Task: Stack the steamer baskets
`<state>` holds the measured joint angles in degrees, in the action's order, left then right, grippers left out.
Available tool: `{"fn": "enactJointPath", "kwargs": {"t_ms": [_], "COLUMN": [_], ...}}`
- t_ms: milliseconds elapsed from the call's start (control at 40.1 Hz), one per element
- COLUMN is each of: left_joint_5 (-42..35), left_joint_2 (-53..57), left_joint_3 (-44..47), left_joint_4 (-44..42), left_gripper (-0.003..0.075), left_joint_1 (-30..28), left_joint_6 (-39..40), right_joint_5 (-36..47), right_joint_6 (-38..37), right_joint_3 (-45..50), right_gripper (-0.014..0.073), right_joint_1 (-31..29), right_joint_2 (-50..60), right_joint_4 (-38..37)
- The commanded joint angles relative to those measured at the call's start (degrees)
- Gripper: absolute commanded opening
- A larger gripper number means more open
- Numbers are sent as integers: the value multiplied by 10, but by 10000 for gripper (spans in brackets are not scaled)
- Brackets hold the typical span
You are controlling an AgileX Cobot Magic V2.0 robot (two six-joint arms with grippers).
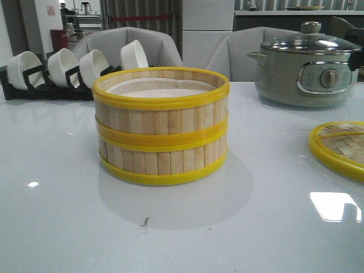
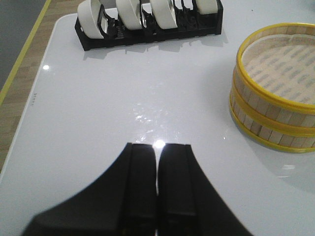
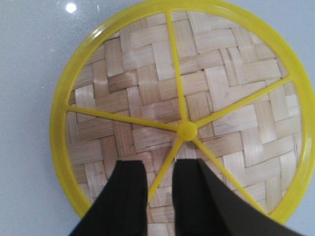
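Observation:
Two steamer baskets (image 1: pixel 162 131) stand stacked one on the other at the table's middle, with a pale liner inside the top one; they also show in the left wrist view (image 2: pixel 275 93). The woven yellow-rimmed lid (image 1: pixel 341 148) lies flat at the right edge of the front view. In the right wrist view the lid (image 3: pixel 118 88) fills the frame, with yellow spokes running from a hub. My right gripper (image 3: pixel 160 164) is open just above it, its fingers either side of one spoke. My left gripper (image 2: pixel 158 147) is shut and empty over bare table, left of the stack. Only the tip of my right gripper shows in the front view, at the right edge.
A black rack of white bowls (image 1: pixel 57 74) stands at the back left, also in the left wrist view (image 2: pixel 147 19). A grey-green electric pot (image 1: pixel 307 68) with a glass lid stands at the back right. The table's left edge (image 2: pixel 29 113) borders wooden floor.

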<state>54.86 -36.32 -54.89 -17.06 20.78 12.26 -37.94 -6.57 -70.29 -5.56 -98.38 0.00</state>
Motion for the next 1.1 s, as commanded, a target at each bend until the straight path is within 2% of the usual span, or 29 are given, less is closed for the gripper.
{"fn": "enactJointPath", "kwargs": {"t_ms": [0, 399, 598, 1072], "left_joint_5": [-41, -41, -41, -41], "left_joint_2": [1, 1, 1, 1], "left_joint_3": [-15, -15, -15, -15], "left_joint_4": [-10, -10, -10, -10], "left_gripper": [92, 92, 92, 92], "left_joint_1": [4, 4, 4, 4], "left_joint_6": [7, 7, 7, 7], "right_joint_5": [16, 30, 48, 74], "right_joint_6": [2, 2, 2, 2], "right_joint_3": [-21, -21, -21, -23], "right_gripper": [255, 267, 416, 412], "right_joint_1": [-3, -3, -3, -33], "right_joint_2": [25, 25, 25, -1], "right_joint_4": [-9, -9, -11, -13]}}
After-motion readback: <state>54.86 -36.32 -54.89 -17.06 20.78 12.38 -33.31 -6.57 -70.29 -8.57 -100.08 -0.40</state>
